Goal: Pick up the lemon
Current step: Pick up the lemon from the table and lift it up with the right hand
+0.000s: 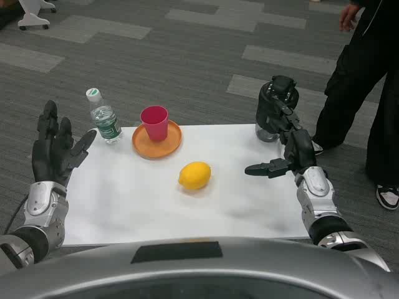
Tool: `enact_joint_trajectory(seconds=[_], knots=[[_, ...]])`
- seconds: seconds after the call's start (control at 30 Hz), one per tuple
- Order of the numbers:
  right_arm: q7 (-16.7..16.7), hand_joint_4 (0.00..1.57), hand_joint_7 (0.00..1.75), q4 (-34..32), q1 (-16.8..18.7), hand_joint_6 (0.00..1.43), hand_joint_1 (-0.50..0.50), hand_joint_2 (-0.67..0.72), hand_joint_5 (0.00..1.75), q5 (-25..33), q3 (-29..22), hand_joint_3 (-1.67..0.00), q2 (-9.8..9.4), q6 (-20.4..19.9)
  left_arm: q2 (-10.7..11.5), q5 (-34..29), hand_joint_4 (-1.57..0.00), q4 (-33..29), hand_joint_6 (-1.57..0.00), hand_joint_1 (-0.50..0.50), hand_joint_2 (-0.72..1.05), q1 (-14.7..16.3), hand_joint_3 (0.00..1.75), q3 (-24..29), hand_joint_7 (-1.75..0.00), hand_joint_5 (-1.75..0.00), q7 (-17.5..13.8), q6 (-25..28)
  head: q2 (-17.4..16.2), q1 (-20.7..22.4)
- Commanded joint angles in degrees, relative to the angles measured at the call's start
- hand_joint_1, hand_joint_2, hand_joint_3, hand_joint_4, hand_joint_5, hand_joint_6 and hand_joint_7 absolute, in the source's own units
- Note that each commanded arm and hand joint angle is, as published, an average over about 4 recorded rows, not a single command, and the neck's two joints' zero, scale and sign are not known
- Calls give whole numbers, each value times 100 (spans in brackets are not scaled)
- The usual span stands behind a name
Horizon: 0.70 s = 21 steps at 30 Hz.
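Lemon [194, 175]: lies on the white surface [249, 212], near its middle, a little toward the far side; nothing touches it.
Left hand [56, 146]: raised over the surface's left edge, palm toward the middle, fingers spread and pointing up; it holds nothing. Well apart from the lemon.
Right hand [287, 159]: over the right side of the surface, fingers apart, one finger pointing left toward the lemon; it holds nothing. A bare stretch of surface lies between it and the lemon.
Plate [156, 144]: orange, at the far edge, just behind the lemon and slightly left; not touching it.
Cup [154, 122]: pink, upright on the plate.
Bottle [103, 118]: clear, white cap, green label, upright at the far left corner, near the left hand's fingertips.
Dark object [277, 107]: black, clear at its base, at the far right corner, just behind the right hand; partly hidden by it.
Person [368, 75]: in dark clothes, standing on the grey carpet [187, 56] to the right of the surface.
Path to lemon: open from both sides and from the near edge; plate and cup stand only behind it.
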Motion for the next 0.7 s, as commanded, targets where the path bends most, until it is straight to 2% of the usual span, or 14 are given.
enact_joint_trajectory(seconds=[0.03, 0.17, 0.4, 0.57, 0.7], knots=[[91, 0, 0, 44, -88, 0, 17, 9, 58, 42, 171, -24, -9, -32, 79, -3, 0, 9, 0, 50, 87, -51, 9, 64, 0, 0, 6, -1, 243, 116], [95, 0, 0, 44, -88, 0, 17, 9, 63, 42, 171, -24, -9, -32, 79, -3, 0, 9, 0, 50, 87, -47, 9, 64, 0, 0, 6, -1, 142, 75], [106, 0, 0, 44, -88, 0, 12, 12, 58, 42, 171, -24, -9, -32, 77, -3, 0, 9, 0, 50, 87, -42, 9, 73, 0, 0, 6, -1, 152, 79], [117, 0, 0, 44, -88, 0, 15, 9, 58, 42, 175, -24, -9, -23, 70, -3, 0, 9, 0, 50, 87, -42, 9, 73, 0, 0, 6, -1, 130, 71], [170, 0, 0, 44, -88, 0, 12, 9, 58, 42, 206, -24, -9, 8, 74, -3, 0, 9, 0, 50, 87, -42, 9, 68, 0, 0, 6, -1, -24, 106]])
